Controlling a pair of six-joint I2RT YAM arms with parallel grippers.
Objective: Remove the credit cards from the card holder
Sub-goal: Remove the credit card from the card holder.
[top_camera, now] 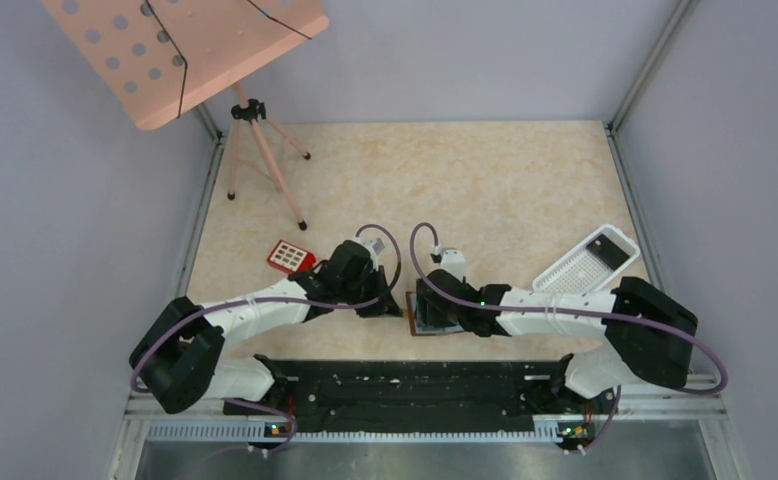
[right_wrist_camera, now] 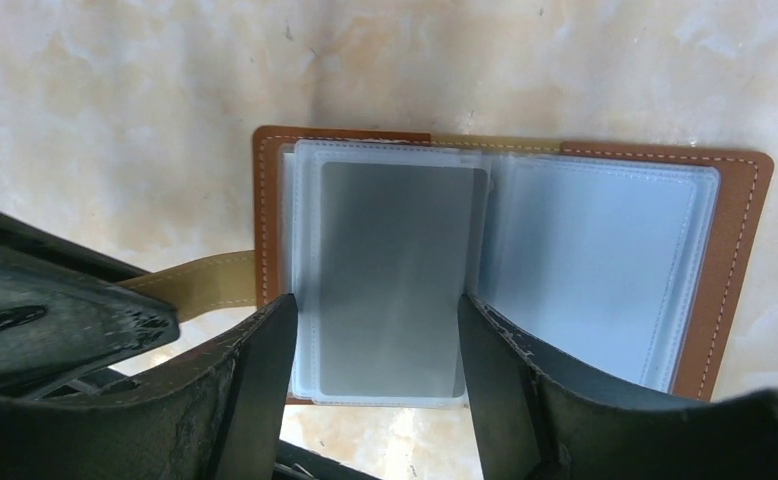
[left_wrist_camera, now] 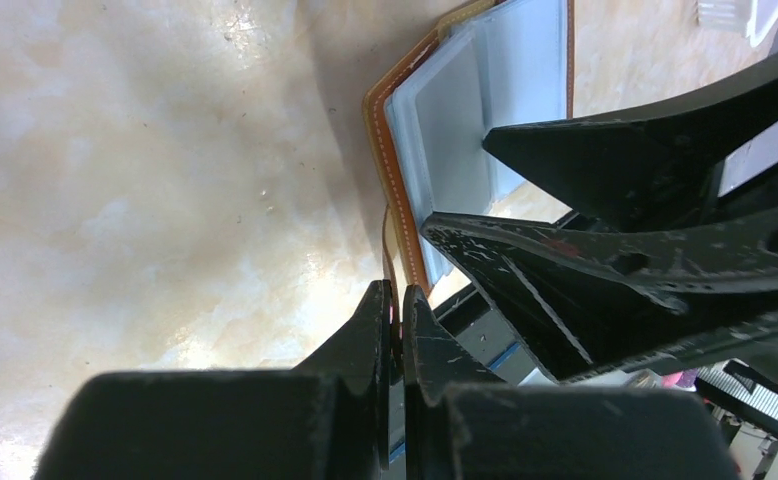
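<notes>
Beige marbled stone-look desk [top_camera: 485, 180] carries everything. The top view alone shows the surroundings: a pink perforated sheet-metal music stand [top_camera: 165, 50] on a tripod at the far left corner, a white perforated plastic tray [top_camera: 575, 270] lying just beyond the right arm, and a small red keypad-like block [top_camera: 290, 257] just beside the left arm. The block's markings are too small to read.

From above, both arms meet near the front middle of the desk and hide nearly all of the flat brown leather card holder [right_wrist_camera: 735, 260]. Only its edge shows there. The right wrist view shows it lying open on the desk, with white stitching and blue-grey clear sleeves. The right claw [right_wrist_camera: 374, 310] is spread, one finger on each side of the left-hand sleeve. Inside that sleeve sits a plain grey rectangular card [right_wrist_camera: 395, 270]; no print can be made out on it.

A short brown leather tab [right_wrist_camera: 200, 282] runs from the holder's left edge to the left claw [left_wrist_camera: 397, 305]. The left wrist view shows that claw pressed together, pinching the tab, with the right claw's black fingers crossing in front of the holder.
</notes>
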